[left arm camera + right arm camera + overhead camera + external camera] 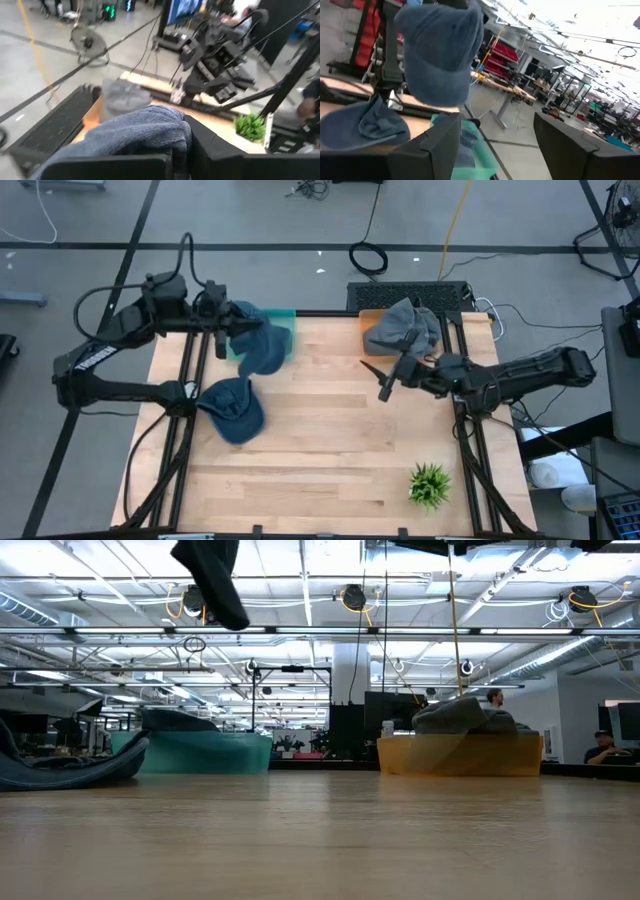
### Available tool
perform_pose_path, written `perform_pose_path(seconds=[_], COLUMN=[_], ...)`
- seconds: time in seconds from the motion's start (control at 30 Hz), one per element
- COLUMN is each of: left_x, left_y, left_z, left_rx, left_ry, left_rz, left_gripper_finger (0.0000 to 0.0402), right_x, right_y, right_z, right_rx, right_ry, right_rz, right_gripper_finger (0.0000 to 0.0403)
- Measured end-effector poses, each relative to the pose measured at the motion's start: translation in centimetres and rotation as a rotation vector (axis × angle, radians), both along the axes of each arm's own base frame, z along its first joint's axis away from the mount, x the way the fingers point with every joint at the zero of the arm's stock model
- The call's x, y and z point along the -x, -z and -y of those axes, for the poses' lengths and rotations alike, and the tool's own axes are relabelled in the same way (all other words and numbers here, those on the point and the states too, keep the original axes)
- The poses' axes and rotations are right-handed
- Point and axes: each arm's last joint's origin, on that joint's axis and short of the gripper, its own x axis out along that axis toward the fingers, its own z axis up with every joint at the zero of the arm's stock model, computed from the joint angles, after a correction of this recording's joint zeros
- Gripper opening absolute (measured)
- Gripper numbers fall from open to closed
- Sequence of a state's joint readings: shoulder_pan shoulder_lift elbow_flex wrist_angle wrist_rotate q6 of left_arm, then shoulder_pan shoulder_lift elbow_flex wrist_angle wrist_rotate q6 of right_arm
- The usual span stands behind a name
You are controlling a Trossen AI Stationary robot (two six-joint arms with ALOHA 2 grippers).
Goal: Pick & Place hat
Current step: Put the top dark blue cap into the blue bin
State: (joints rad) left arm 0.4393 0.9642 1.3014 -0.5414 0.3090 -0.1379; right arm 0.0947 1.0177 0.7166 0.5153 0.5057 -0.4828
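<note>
The left gripper [222, 330] is clenched on a blue hat [262, 350], which hangs from its fingers above the teal bin [285, 320] at the table's [330, 460] far left corner. A second blue hat [232, 408] lies flat on the wood, near and below those fingers. The right gripper [378, 379] hovers over the table with its fingers spread and nothing between them; just behind them a grey hat [402, 328] sits in the orange bin [370, 316]. A small green plant [430, 485] stands well apart from both grippers.
</note>
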Motion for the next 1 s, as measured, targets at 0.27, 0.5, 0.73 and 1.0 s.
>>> perform_pose_path(seconds=[0.27, 0.5, 0.73, 1.0], left_x=[0.0, -0.8, -1.9, -2.1], left_y=[-2.0, -1.7, -0.6, 0.0], left_z=[-0.2, -0.9, -2.8, -4.5], left_rx=[-0.036, -0.09, -0.124, -0.163], left_ry=[-0.055, -0.087, -0.146, -0.181], left_rz=[-0.134, -0.273, -0.362, -0.416], left_gripper_finger=[0.0021, 0.0021, 0.0021, 0.0021], right_x=[-1.0, -1.8, -2.3, -2.3], right_y=[1.2, 1.6, 1.4, 1.5], right_z=[-1.0, -1.7, -2.3, -2.2], right_rx=[-0.035, -0.058, -0.125, -0.143], right_ry=[-0.003, -0.047, -0.224, -0.223], right_rz=[-0.048, -0.063, -0.042, -0.04], right_gripper_finger=[0.024, 0.024, 0.024, 0.024])
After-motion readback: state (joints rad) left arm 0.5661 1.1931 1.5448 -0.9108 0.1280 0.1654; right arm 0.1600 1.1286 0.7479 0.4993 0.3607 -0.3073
